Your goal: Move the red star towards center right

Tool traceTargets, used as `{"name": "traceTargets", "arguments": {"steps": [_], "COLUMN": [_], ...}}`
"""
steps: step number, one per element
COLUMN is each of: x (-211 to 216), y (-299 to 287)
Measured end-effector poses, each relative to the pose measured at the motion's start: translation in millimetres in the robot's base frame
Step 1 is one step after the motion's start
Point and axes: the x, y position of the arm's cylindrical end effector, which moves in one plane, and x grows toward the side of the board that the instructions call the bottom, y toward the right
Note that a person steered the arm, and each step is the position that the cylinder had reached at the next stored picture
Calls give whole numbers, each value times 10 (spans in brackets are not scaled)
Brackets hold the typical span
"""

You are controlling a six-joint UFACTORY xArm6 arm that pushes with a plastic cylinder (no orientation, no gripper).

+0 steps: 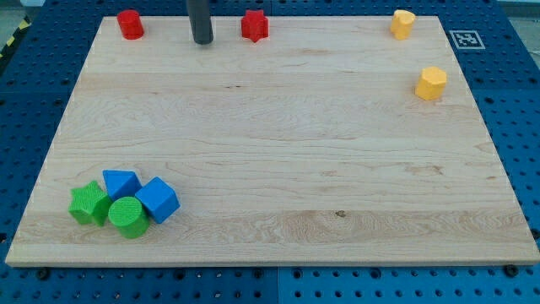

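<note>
Up at the view's top edge of the tabletop (270, 143), my tip (202, 41) rests on the wood between two red blocks, with a clear gap to each. To its right, near but not touching, sits the red star (255, 25), close to the top edge and a little left of the middle of the board's width. To the tip's left, somewhat farther off, stands the red cylinder (130, 24), near the top left corner. No claw shows anywhere; the arm ends in the plain dark rod, so nothing can be said of spreading or pinching. Far over at the view's right, one yellow block (402, 24) sits by the top right corner, and a second yellow block (431, 83) lies just below it toward the right edge; the first looks like a rounded heart, the second many-sided. Down in the bottom left corner four blocks huddle together, touching: a green star (88, 203), a blue triangle (121, 183), a green cylinder (128, 217) and a blue cube (158, 199).
</note>
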Motion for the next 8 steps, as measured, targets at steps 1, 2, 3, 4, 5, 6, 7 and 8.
{"name": "traceTargets", "arguments": {"steps": [1, 2, 3, 4, 5, 6, 7, 8], "x": [-224, -443, -430, -428, -425, -345, -145, 22], "y": [-25, 10, 47, 373, 775, 832, 831, 979]}}
